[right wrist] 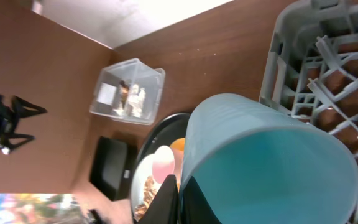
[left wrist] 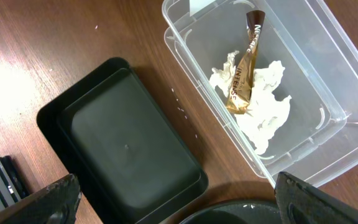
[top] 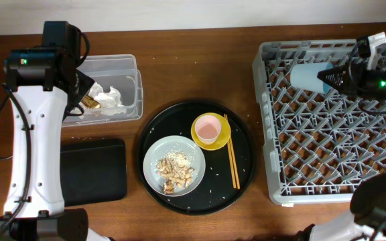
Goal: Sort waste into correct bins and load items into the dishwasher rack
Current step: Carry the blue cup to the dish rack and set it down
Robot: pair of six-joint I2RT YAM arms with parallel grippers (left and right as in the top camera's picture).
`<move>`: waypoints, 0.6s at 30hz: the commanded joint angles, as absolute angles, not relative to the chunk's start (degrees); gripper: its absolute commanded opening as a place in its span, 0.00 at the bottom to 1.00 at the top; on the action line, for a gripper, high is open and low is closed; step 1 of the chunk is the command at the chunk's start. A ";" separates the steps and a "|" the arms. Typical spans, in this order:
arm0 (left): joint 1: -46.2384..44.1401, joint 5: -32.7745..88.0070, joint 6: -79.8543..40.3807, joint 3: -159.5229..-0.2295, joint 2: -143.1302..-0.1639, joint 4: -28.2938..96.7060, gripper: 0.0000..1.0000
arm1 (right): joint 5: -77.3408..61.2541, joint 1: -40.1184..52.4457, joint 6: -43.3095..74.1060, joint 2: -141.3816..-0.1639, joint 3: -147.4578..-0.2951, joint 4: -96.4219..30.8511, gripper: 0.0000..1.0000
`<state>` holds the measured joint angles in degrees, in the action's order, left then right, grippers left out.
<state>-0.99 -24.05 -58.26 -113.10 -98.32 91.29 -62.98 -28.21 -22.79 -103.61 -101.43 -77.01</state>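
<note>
light blue cup [top: 305,75] pinched by its rim in the right gripper [top: 328,78], over the far left corner of the dishwasher rack [top: 265,134]. best tipped mouth-down and seated between pegs [top: 327,137] before letting go. left gripper [top: 80,92] spread wide above the clear tub [top: 131,61].

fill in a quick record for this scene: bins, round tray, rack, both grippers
clear tub: white tissue and brown sachet inside
shallow black tray: empty
round black tray: grey bowl with food scraps, pink cup in yellow bowl, chopsticks
left gripper: open, by the clear tub
right gripper: shut on blue cup, over the rack
</note>
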 commanded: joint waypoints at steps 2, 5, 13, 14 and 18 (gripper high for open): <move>-0.95 -24.88 -58.61 -113.51 -97.47 91.39 0.99 | -70.52 -28.51 -25.26 -111.74 -101.43 -79.13 0.04; -0.95 -24.88 -58.61 -113.51 -97.47 91.39 0.99 | -70.54 -28.69 -25.30 -115.83 -101.43 -82.46 0.04; -0.95 -24.91 -58.61 -113.51 -97.47 91.39 0.99 | -69.87 -29.34 -33.10 -117.58 -100.33 -92.23 0.04; -0.95 -24.88 -58.61 -113.51 -97.47 91.39 0.99 | -69.87 -29.69 -33.78 -117.58 -99.61 -92.18 0.04; -0.95 -24.88 -58.61 -113.51 -97.47 91.39 0.99 | -69.97 -31.73 -34.33 -117.58 -95.20 -90.78 0.04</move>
<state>-0.99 -24.08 -58.26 -113.10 -98.32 91.29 -68.69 -29.63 -31.97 -117.82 -98.54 -91.53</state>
